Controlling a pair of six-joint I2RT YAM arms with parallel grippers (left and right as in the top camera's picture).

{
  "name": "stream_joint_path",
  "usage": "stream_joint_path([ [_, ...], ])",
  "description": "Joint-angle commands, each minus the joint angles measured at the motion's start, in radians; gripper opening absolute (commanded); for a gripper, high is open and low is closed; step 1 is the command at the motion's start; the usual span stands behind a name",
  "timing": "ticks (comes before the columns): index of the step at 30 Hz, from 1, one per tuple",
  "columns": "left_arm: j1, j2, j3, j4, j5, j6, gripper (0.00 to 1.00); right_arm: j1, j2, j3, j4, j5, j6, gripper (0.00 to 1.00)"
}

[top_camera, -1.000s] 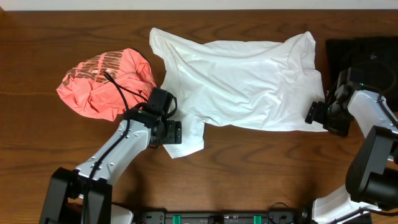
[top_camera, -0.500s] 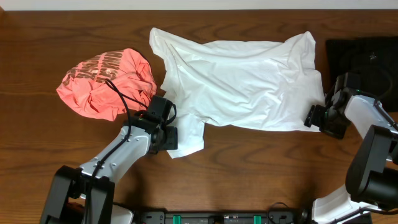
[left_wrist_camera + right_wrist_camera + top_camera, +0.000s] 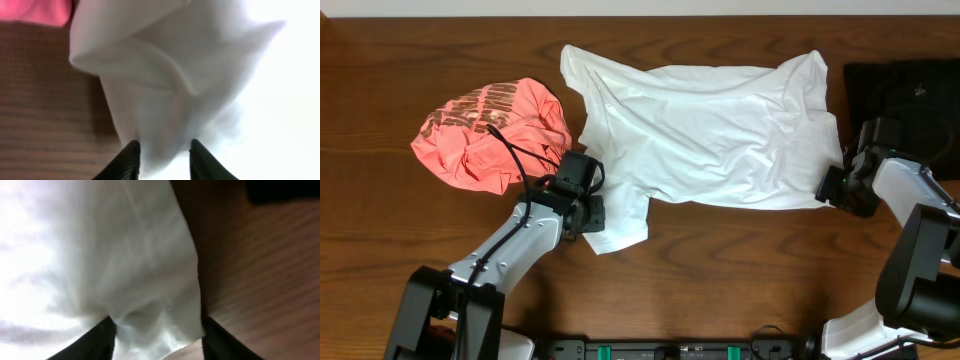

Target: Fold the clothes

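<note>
Jaws of left gripper and right gripper straddled white T-shirt edges, couldn't tell if clamped. Grasping step probably; next needs a synced lift.

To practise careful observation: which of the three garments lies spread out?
The white T-shirt, spread wide in the middle; the coral-pink shirt is crumpled into a ball, the black garment a compact block.

Overhead looks straight down; both wrist cameras sit close on the same white T-shirt.
</note>
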Motion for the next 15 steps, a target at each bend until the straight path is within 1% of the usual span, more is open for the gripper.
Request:
stream_joint_path([
  [1,0.003,0.005,-0.003,0.012,-0.002,-0.003,0.3,-0.003,0.021,-0.035,0.024,-0.009,-0.001,0.5],
  [5,0.003,0.006,-0.003,0.019,-0.002,-0.003,0.29,-0.003,0.021,-0.042,0.032,-0.008,-0.017,0.51],
  [7,0.003,0.007,-0.003,0.012,-0.002,-0.002,0.29,-0.003,0.021,-0.048,0.032,-0.009,-0.028,0.54],
  [9,0.003,0.009,-0.003,-0.006,-0.003,-0.002,0.3,-0.003,0.021,-0.052,0.034,-0.009,-0.035,0.59],
  [12,0.003,0.021,-0.005,-0.021,-0.003,-0.002,0.4,-0.003,0.021,-0.063,0.048,-0.013,-0.058,0.64],
  [13,0.003,0.028,-0.005,-0.021,-0.003,-0.002,0.45,-0.003,0.021,-0.068,0.055,-0.013,-0.057,0.66],
  [14,0.003,0.037,-0.005,-0.018,-0.003,-0.002,0.52,-0.003,0.021,-0.072,0.061,-0.013,-0.057,0.66],
  [15,0.003,0.049,-0.005,-0.013,-0.003,-0.002,0.55,-0.003,0.021,-0.078,0.071,-0.013,-0.057,0.67],
])
